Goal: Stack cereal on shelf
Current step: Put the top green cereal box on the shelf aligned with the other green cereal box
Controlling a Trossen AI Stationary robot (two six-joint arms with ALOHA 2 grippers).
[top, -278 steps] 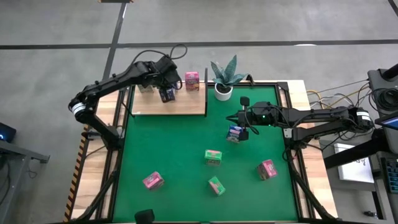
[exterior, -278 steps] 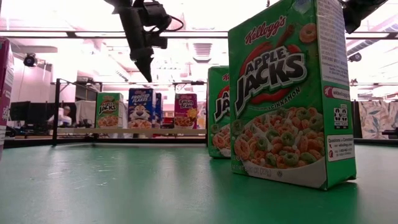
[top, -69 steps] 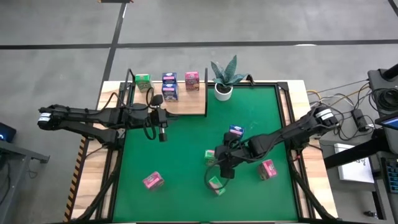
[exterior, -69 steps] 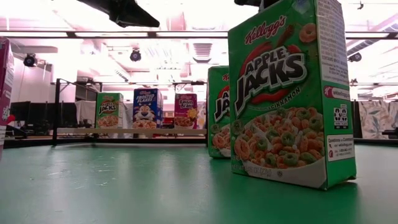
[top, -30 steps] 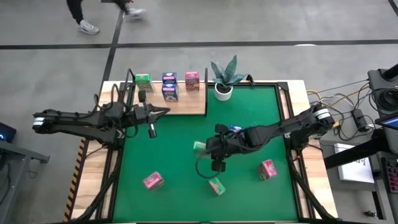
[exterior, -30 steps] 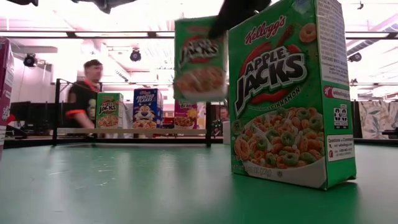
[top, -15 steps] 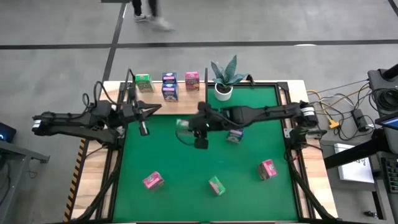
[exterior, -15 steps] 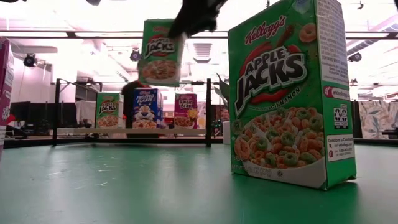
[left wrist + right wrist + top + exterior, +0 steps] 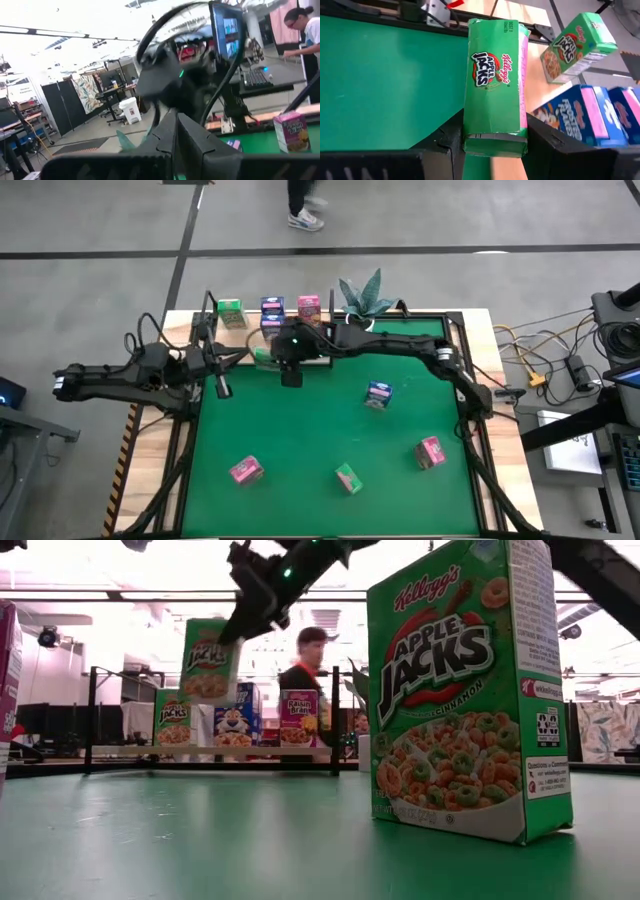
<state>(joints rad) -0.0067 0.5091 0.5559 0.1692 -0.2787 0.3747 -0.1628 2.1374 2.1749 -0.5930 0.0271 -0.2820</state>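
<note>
One green Apple Jacks box [image 9: 495, 80] was gripped by the right fingers [image 9: 492, 142] above the shelf [image 9: 300, 348]; it should go down level, clear of the four boxes [image 9: 272, 313] standing there. Left fingers [image 9: 222, 387] were closed, empty.

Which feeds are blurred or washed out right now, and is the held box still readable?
Left wrist view: motion-smeared, ceiling blown out. Low view: bright ceiling glare, the near Apple Jacks box sharp, the carried green box soft. Right wrist view: carried box label readable between the right gripper's fingers. High view: evenly lit, the person's shoes blurred.
</note>
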